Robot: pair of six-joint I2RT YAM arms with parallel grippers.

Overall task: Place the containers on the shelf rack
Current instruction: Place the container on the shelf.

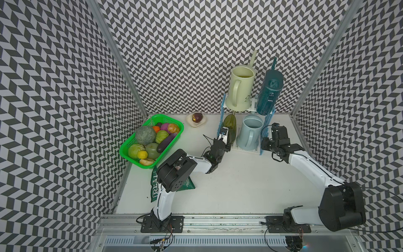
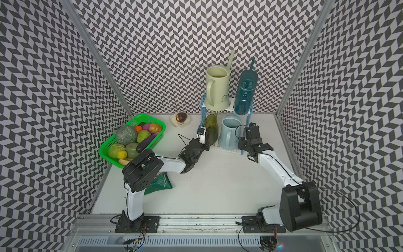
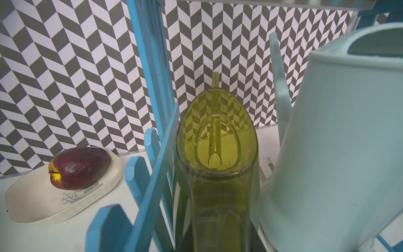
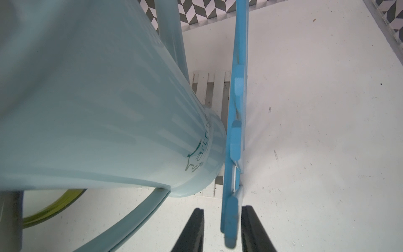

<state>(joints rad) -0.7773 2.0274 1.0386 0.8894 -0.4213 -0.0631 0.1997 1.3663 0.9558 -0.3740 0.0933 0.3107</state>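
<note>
- Black-and-white chevron walls [image 1: 185, 54] enclosed a white worktop [image 1: 239, 185].
- Left tool [image 1: 226, 139] was closed on the handle end of the translucent olive-green plastic watering can [image 3: 216, 174]. The left wrist view showed only slivers of its fingers.
- That can sat on the bottom tier of the small two-tier plastic shelf rack [image 1: 246, 150], with its spout toward the back wall. It was just beside the left light blue slatted side panel [image 3: 157, 87] on one side and the pale blue jug-shaped plastic watering can [image 1: 248, 133] on the other.
- Right tool [image 4: 222, 216] had its black fingers [image 4: 193, 229] apart, straddling the front edge of the right light blue side panel [image 4: 237, 87]. A gap showed on one side.
- Cream jug-shaped plastic watering can [image 1: 238, 89] and translucent dark teal plastic watering can [image 1: 269, 93] stood on the top tier, spouts toward the back wall.
- Near the back wall, left of the rack, a small cream dish [image 1: 196, 124] carried a dark red fruit [image 1: 197, 117].
- Further left stood a bright green mesh basket [image 1: 136, 162] of toy produce.
- Dark green packet [image 1: 187, 183] lay partly under the left arm.
</note>
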